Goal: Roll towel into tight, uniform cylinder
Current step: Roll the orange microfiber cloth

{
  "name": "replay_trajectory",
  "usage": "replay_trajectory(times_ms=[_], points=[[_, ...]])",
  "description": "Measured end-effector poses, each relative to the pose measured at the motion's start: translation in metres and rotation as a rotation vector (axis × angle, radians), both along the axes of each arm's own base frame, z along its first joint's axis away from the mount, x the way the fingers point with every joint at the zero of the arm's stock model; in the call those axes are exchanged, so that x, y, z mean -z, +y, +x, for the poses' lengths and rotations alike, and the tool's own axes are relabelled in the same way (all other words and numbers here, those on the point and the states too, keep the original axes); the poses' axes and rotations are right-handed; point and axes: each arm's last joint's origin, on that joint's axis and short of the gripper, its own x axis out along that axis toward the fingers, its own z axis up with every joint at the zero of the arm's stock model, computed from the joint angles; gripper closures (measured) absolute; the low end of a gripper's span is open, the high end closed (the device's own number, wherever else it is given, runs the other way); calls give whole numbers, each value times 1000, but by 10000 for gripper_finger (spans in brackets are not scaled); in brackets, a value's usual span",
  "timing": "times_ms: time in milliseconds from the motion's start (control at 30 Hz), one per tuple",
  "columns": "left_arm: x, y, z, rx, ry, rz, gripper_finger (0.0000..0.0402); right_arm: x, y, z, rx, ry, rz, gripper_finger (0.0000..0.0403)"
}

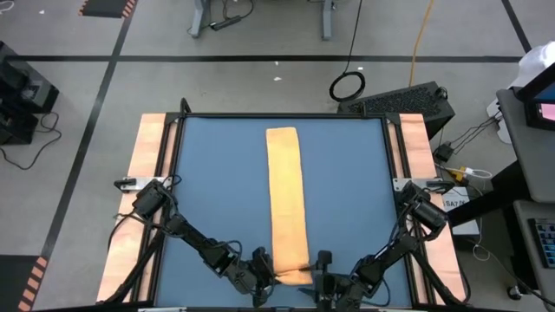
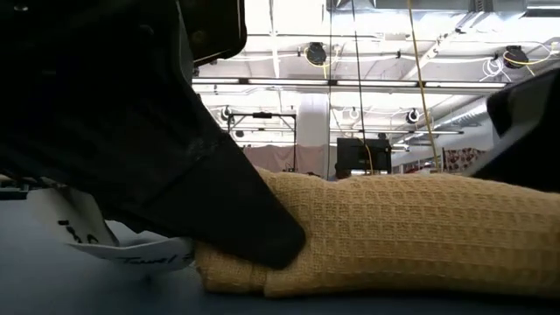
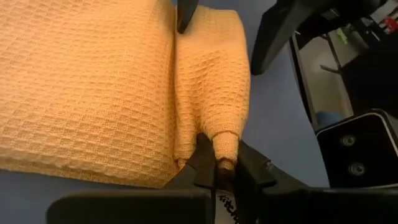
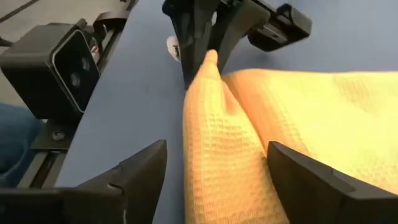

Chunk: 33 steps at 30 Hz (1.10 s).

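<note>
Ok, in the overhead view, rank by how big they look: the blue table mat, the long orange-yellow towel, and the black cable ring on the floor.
1. Blue table mat, largest.
2. Orange-yellow waffle towel, a long strip.
3. Black cable ring, smallest; it lies lower, on the floor, so it may look slightly small.

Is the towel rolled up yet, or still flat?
Mostly flat. The towel lies as a long strip on the table; only its near end is curled over, pinched by the left gripper.
</note>
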Motion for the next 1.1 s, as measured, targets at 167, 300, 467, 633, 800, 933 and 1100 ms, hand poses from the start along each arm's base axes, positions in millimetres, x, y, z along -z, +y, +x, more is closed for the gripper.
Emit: replay_trajectory(times_ms=[167, 300, 467, 633, 800, 933, 1100], points=[[1, 0, 0, 15, 2, 10, 375, 3, -2, -2, 24, 23, 27, 156], [1, 0, -1, 29, -4, 30, 375, 3, -1, -2, 34, 21, 50, 182], [1, -1, -1, 60, -18, 75, 375, 4, -4, 0, 82, 32, 162, 235], [2, 0, -2, 69, -27, 133, 359, 4, -5, 2, 113, 42, 262, 311], [6, -2, -8, 38, -4, 209, 316, 4, -6, 5, 128, 52, 343, 385], [3, -8, -15, 22, -35, 263, 272, 2, -7, 10, 111, 69, 419, 387], [-10, -16, -29, 20, -75, 366, 211, 1, -13, 18, 127, 89, 495, 374]])
